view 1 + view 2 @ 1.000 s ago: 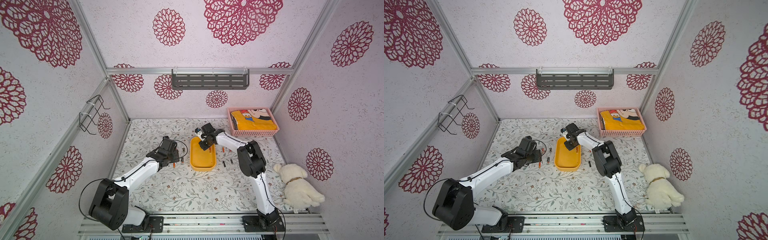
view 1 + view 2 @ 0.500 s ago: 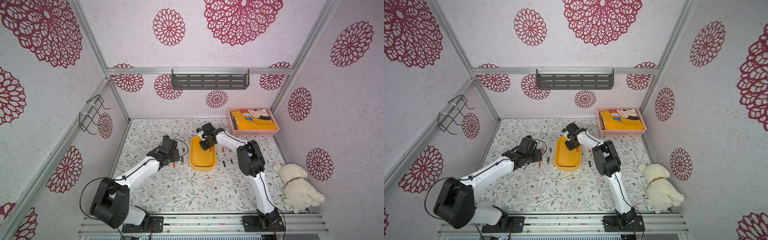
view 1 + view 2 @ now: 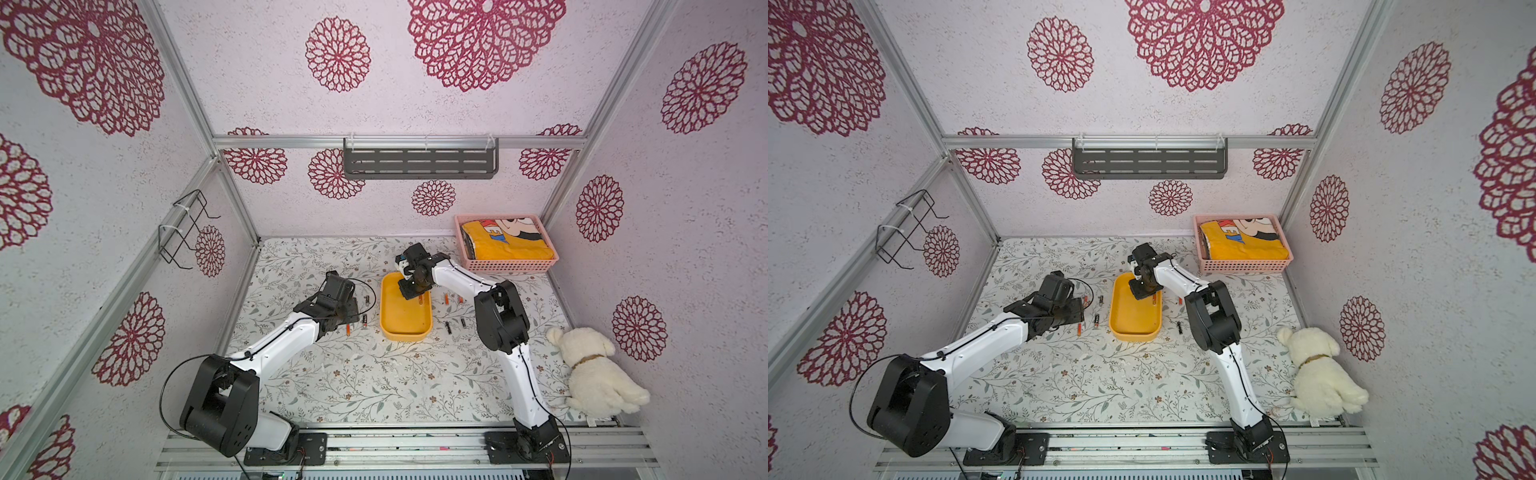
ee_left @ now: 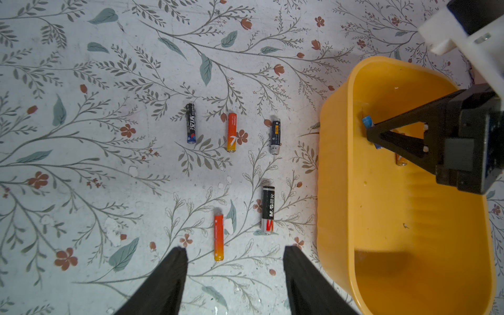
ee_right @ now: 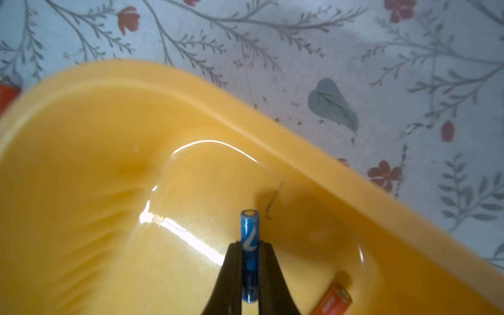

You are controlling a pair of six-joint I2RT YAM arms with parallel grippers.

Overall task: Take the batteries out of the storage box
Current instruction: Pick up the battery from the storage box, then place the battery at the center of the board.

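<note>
Right pincer [image 5: 249, 245] angles down into the storage box [image 5: 81, 136], clamped on the blue battery [image 5: 249, 229]; left pincer [image 4: 234, 249] hangs wide over the tabletop [image 4: 81, 163], nothing between its tips.

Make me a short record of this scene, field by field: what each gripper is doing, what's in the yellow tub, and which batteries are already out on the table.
right gripper: shut on the blue battery, inside the yellow tub
left gripper: open, holding nothing, over the table beside the tub
also in tub: one orange battery visible
out on table: five batteries by the left gripper; four more on the tub's other side
</note>
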